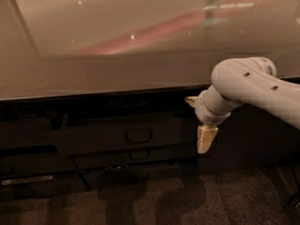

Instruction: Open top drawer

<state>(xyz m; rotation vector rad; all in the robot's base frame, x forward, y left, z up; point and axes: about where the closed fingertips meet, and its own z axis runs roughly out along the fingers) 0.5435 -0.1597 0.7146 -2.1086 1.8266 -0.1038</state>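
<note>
The top drawer (108,137) is a wide dark front under the counter edge, with a small loop handle (138,136) at its centre. Its panel looks set slightly forward of the fronts around it. My gripper (205,140) hangs pointing down at the end of the white arm (248,86). It is just right of the drawer's right end, level with the handle and apart from it. Nothing shows in the gripper.
A glossy beige countertop (140,55) fills the upper half and overhangs the drawers. A slimmer dark drawer front (133,156) with a like handle sits below the top one. Dark carpeted floor (187,200) lies in front.
</note>
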